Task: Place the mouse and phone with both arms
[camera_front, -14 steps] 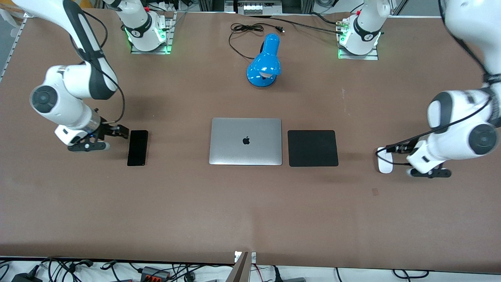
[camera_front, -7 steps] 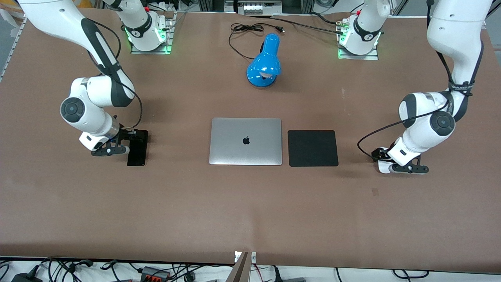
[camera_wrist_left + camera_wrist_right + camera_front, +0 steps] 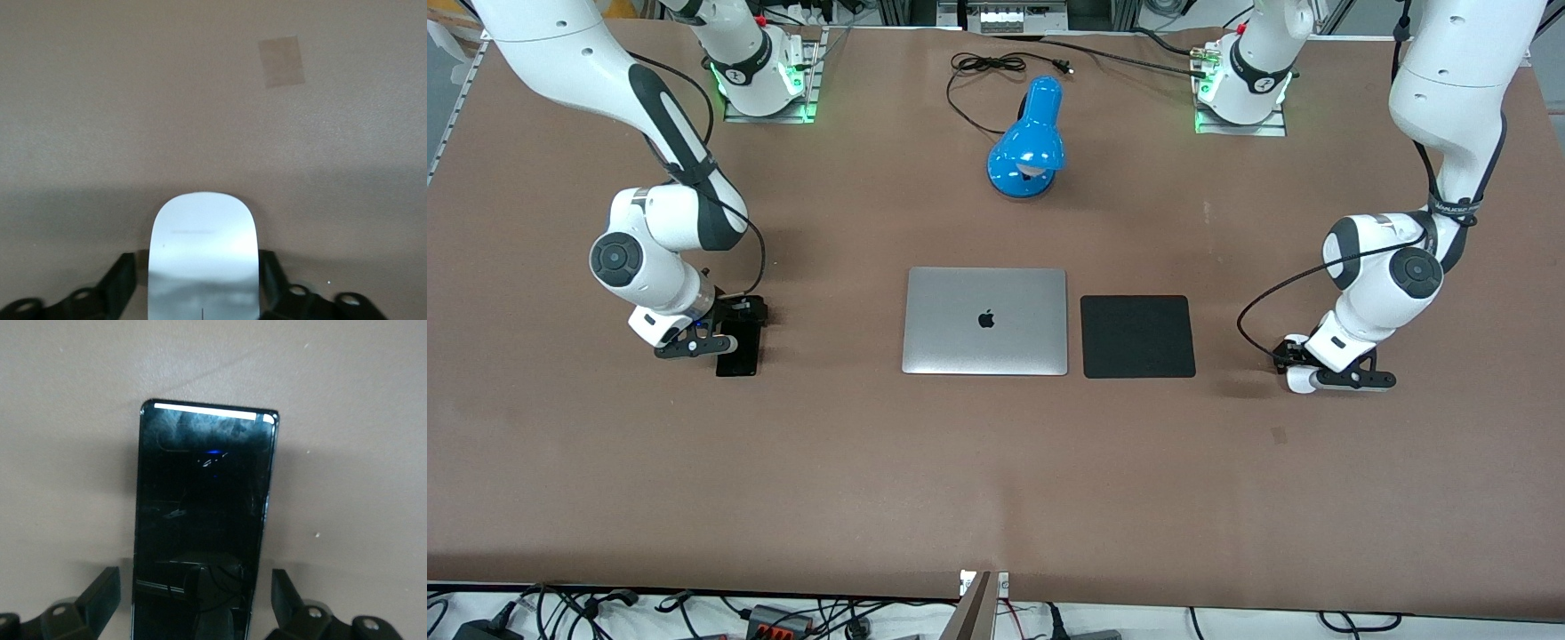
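Observation:
The black phone (image 3: 738, 360) lies flat on the brown table toward the right arm's end, beside the laptop. My right gripper (image 3: 740, 322) is low over its upper half. In the right wrist view the phone (image 3: 203, 513) lies between the open fingers (image 3: 100, 590) with a gap on each side of my right gripper (image 3: 195, 583). The white mouse (image 3: 1299, 381) lies toward the left arm's end. My left gripper (image 3: 1294, 360) is low over it. In the left wrist view the mouse (image 3: 203, 247) sits between the open fingers (image 3: 123, 280) of my left gripper (image 3: 198, 267).
A closed silver laptop (image 3: 985, 320) lies mid-table with a square black mouse pad (image 3: 1137, 336) beside it toward the mouse. A blue desk lamp (image 3: 1027, 142) and its cable (image 3: 987, 64) lie farther back. A small tape patch (image 3: 1279, 435) is near the mouse.
Both arms swung inward and down. The right gripper moved from beside the phone to over it. The left gripper moved over the mouse. Phone and mouse have not moved.

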Action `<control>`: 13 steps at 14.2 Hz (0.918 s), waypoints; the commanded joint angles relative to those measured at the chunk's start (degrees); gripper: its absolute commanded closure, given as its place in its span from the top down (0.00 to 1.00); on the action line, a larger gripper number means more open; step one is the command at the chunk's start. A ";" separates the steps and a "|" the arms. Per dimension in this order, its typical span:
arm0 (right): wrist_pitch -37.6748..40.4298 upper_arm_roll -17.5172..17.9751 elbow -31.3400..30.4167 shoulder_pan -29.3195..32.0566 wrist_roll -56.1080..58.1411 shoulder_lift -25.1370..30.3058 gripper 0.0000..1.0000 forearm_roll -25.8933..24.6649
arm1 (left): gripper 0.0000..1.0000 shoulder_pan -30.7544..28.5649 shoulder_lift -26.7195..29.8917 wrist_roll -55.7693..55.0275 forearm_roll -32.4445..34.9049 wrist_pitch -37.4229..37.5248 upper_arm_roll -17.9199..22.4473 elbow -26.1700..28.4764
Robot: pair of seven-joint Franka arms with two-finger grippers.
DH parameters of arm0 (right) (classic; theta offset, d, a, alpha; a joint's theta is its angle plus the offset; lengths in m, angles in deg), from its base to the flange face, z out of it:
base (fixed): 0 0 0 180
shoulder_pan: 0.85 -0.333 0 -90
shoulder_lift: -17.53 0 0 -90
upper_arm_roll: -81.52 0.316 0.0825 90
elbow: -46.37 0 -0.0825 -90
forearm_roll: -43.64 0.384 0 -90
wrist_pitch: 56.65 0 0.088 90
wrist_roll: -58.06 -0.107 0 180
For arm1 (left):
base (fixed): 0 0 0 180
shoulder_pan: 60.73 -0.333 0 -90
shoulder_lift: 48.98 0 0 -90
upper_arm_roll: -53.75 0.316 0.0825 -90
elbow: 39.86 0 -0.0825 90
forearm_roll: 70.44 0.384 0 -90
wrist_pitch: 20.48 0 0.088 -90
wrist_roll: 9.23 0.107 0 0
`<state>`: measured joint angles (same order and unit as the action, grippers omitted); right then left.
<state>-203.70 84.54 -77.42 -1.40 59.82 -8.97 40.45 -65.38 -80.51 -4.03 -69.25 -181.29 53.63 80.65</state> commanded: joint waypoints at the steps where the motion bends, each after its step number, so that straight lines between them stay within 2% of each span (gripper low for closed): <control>1: -2.09 -0.03 -1.10 -0.15 0.18 -0.22 1.00 -0.06 | 0.42 -0.37 1.38 0.52 0.92 -0.73 -0.32 0.61; 3: -2.36 -0.03 -1.19 -0.15 0.17 -0.66 1.00 -0.06 | 0.42 0.07 3.30 0.52 0.92 1.54 -0.93 0.17; 5: -2.54 -0.03 -1.19 -0.15 0.26 -1.27 1.00 -0.06 | 0.42 1.03 7.17 -0.10 0.83 11.88 -2.16 -2.71; 6: -2.62 -0.03 -1.19 -0.15 0.26 -1.36 0.97 -0.06 | 0.42 1.13 8.14 -0.80 0.83 17.06 -2.77 -5.26; 7: -2.54 -0.03 -1.19 -0.15 0.26 -1.36 0.58 -0.06 | 0.42 1.56 8.76 -2.54 0.83 23.47 -3.82 -8.76; 9: -2.45 -0.03 -1.19 -0.15 0.44 -1.28 0.12 -0.06 | 0.42 2.09 8.85 -7.20 0.92 34.29 -6.72 -15.27; 10: -2.27 -0.03 -1.10 -0.15 0.61 -1.28 0.00 -0.06 | 0.42 2.44 8.85 -10.53 0.92 36.87 -9.43 -17.13; 13: -2.10 -0.03 -0.67 -0.15 0.88 -0.84 0.00 -0.06 | 0.42 6.64 8.24 -23.09 1.10 37.24 -11.92 -17.33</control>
<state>-204.81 84.54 -77.75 -1.44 59.83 -9.60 40.45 -61.37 -70.69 -20.51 -69.25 -144.95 42.59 64.19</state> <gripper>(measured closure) 0.194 0.383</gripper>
